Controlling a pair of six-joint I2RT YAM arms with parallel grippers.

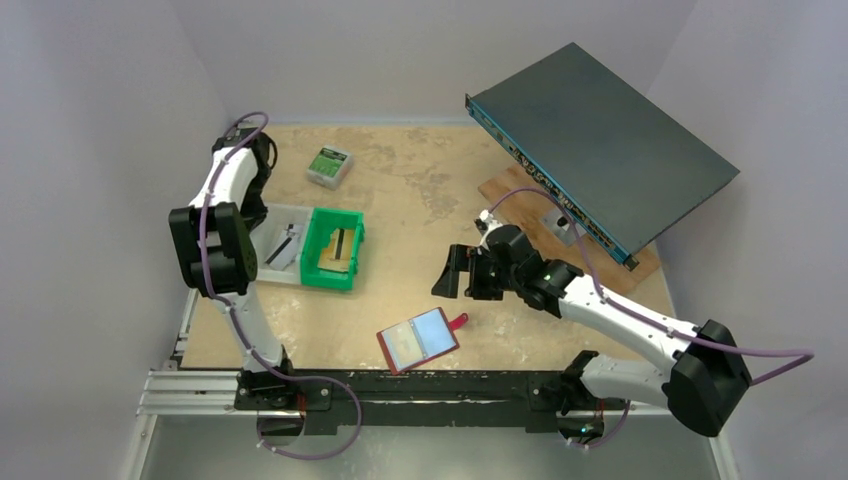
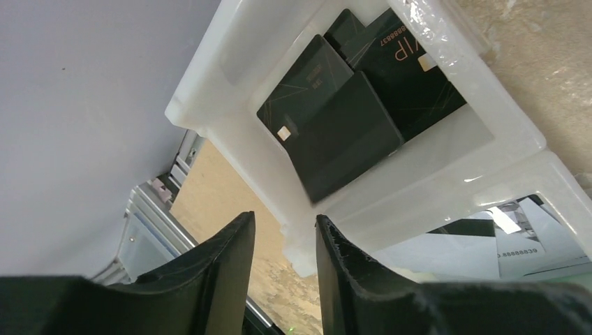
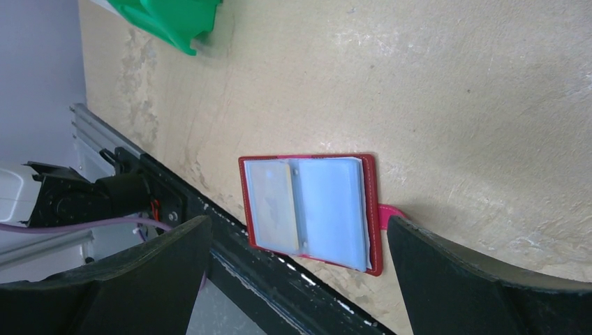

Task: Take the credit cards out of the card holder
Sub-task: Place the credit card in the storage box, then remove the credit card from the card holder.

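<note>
Near front edge of worktop (image 1: 430, 170), ctr: card holder (image 1: 420, 340). Lies open flat, pale blue pockets up, red snap tab (image 1: 459, 321) poking out on its far-right side. Shows a beige insert in one pocket; cannot tell if that is a card.

R hand (image 3: 297, 225): hovers just beyond holder, clear of it, not touching. Stands wide open, grips nothing. Frames holder btw its two fingers in R wrist view.

Far L side: white tray (image 2: 209, 77), a second white tray between it and green bin (image 1: 325, 278). Holds credit cards (image 2: 335, 118), all dark and overlapping, one w/ gold chip, another w/ "VIP" lettering and printed digits. Shows more printed card faces past tray wall, lower in L wrist view; too cropped to count.

L hand (image 2: 285, 227): hangs over tray's corner, above the cards. Fingers parted only a little, nothing btw them, no card held.

Elsewhere on worktop: green-and-white box (image 1: 329, 165) toward far edge, apart from tray and bin. Dark flat unit (image 1: 600, 130) at far R, tilted, resting on wooden board (image 1: 515, 195).
</note>
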